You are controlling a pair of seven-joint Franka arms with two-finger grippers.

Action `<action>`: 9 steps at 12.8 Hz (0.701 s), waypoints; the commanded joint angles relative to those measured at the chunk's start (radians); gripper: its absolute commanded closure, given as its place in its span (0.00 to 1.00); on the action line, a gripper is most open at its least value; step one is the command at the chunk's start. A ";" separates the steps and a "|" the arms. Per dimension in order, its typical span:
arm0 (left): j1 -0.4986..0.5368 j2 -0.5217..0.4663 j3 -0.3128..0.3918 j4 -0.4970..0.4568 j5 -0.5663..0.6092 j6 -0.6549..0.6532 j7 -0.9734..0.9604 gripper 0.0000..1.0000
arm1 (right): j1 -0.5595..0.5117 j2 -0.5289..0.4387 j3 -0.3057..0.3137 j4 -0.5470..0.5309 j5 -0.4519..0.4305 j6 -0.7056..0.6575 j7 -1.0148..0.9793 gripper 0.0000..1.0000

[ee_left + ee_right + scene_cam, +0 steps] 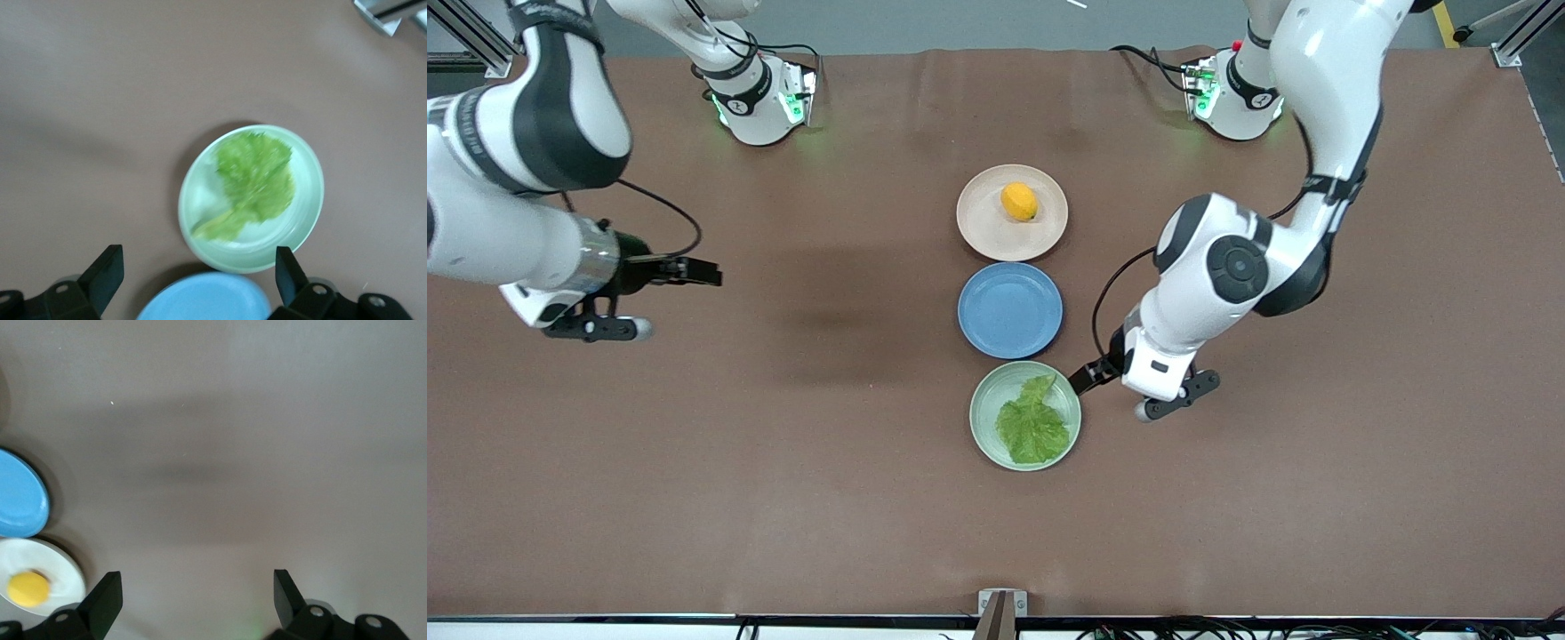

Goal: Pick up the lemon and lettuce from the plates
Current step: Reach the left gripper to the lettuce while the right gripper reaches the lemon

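While both jaws gape, three plates (1049, 236), one lemon (1019, 202), one lettuce (1032, 422).

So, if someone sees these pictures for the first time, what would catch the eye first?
Probably the row of three plates in the middle of the table: a beige plate with a lemon farthest from the front camera, a blue plate in the middle, and a green plate with lettuce nearest. The left gripper, open, hangs beside the green plate, while the right gripper, also open, moves over bare table at the right arm's end.
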 commanded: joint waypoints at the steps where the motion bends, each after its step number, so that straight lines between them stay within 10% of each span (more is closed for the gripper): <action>1: -0.039 0.092 0.004 0.024 -0.001 0.163 -0.116 0.00 | 0.161 -0.111 -0.002 -0.143 0.009 0.075 0.233 0.00; 9: -0.113 0.232 0.044 0.026 0.000 0.410 -0.148 0.00 | 0.750 -0.040 0.006 -0.300 0.050 0.591 0.312 0.00</action>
